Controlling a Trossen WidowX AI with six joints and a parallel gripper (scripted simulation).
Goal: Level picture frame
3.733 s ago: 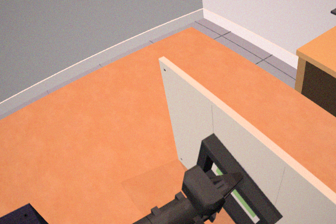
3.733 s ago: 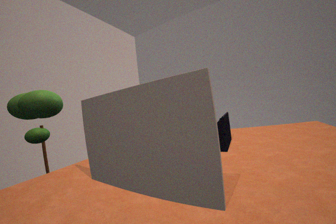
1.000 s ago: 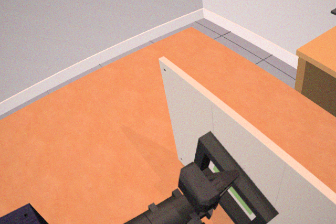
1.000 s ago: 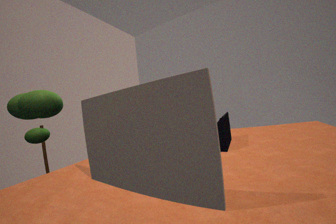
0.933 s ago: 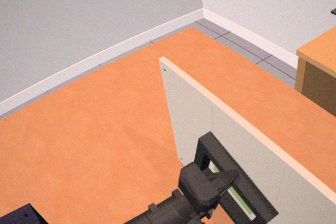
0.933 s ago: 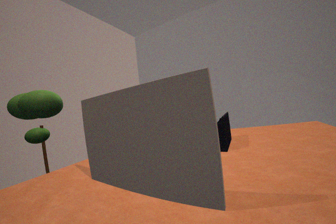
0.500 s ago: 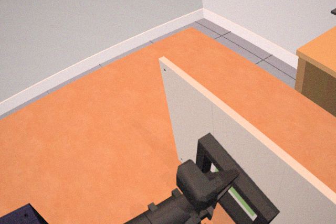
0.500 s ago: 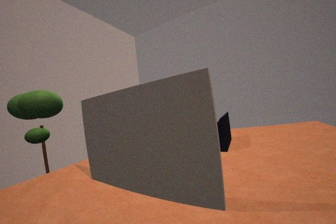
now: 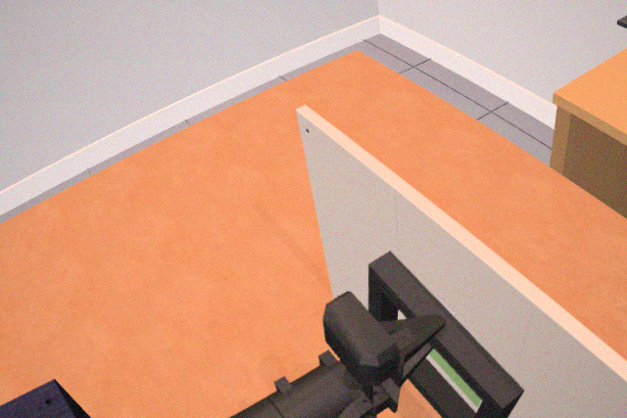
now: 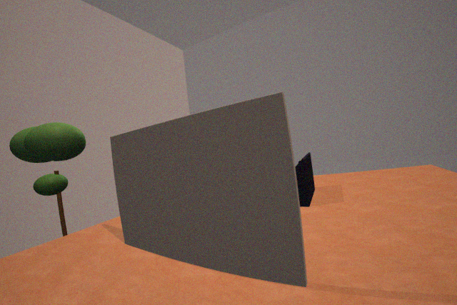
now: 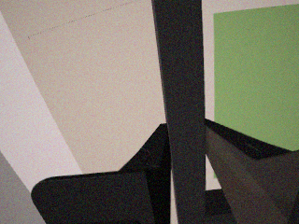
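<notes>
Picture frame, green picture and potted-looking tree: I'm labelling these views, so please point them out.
picture frame (image 9: 456,332) (image 11: 184,93): top, upper bar; wrist, gripped bar
green picture (image 9: 456,378) (image 11: 257,75): top, visible strip; wrist, middle
tree (image 10: 55,141): exterior, upper foliage

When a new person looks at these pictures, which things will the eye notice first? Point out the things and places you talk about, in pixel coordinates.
Probably the broad orange floor covering (image 9: 192,252) (image 10: 368,242), with an upright flat panel (image 9: 354,201) (image 10: 206,191) standing on it. Next, the black rectangular picture frame (image 9: 456,332) (image 11: 184,84) before the panel's pale face, its bar clamped in the dark gripper (image 9: 425,332) (image 11: 183,128).
</notes>
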